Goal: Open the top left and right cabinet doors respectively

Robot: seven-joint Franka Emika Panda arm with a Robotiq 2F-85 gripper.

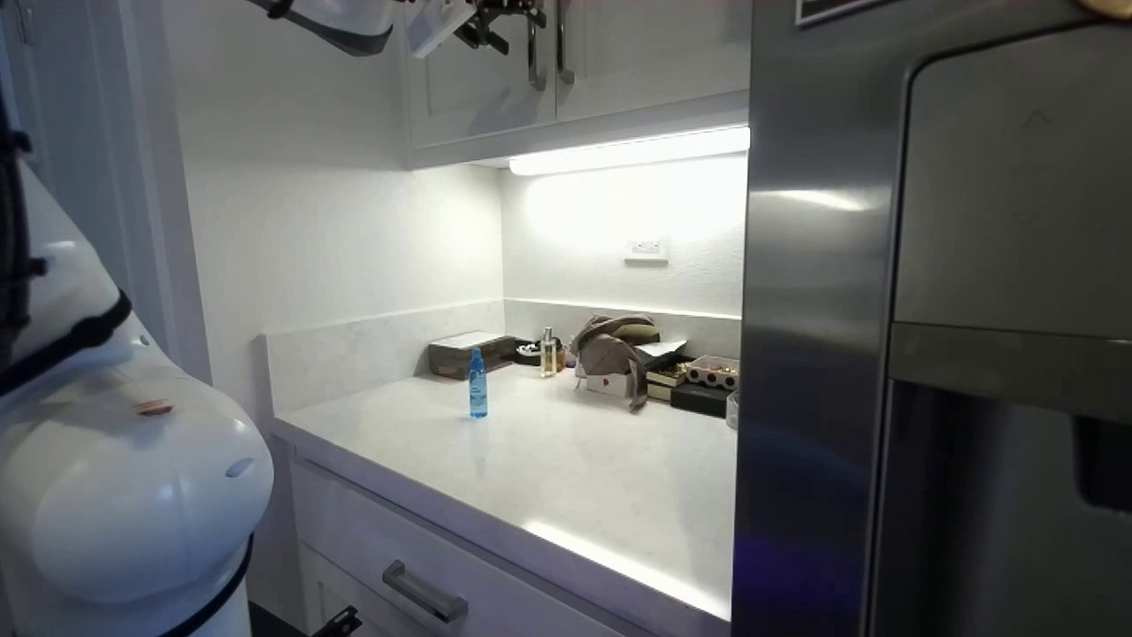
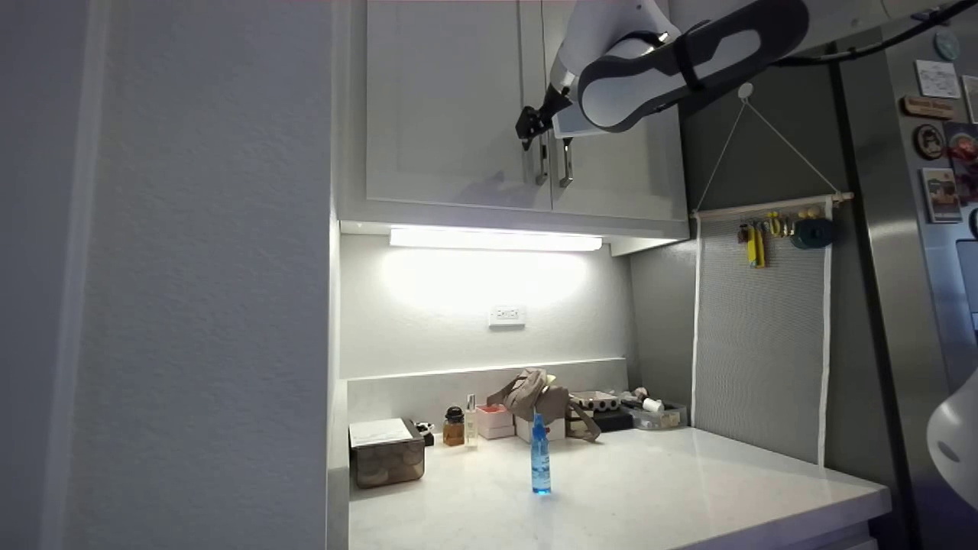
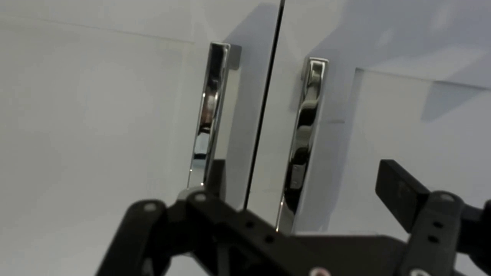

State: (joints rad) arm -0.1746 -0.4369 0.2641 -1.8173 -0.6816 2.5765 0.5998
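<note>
The white top left cabinet door [image 2: 451, 99] and right cabinet door [image 2: 626, 176] are shut, with a thin dark gap between them. Each bears a shiny vertical bar, the left handle [image 2: 543, 160] and the right handle [image 2: 567, 162]. My gripper [image 2: 532, 126] is up at the left door, close to its handle. In the wrist view, which looks turned over, the gripper [image 3: 305, 180] is spread wide. One finger overlaps the strip between the handles and the other lies over the left door's panel [image 3: 414, 134]. The left door's handle shows between them; whether they reach around it, I cannot tell.
Below the cabinet are a lit light strip [image 1: 628, 150] and a counter [image 1: 531, 469] with a blue spray bottle [image 1: 478, 389] and several small items at the back. A steel fridge [image 1: 822, 265] stands right of the counter, with a hanging organizer [image 2: 764, 344] on its side.
</note>
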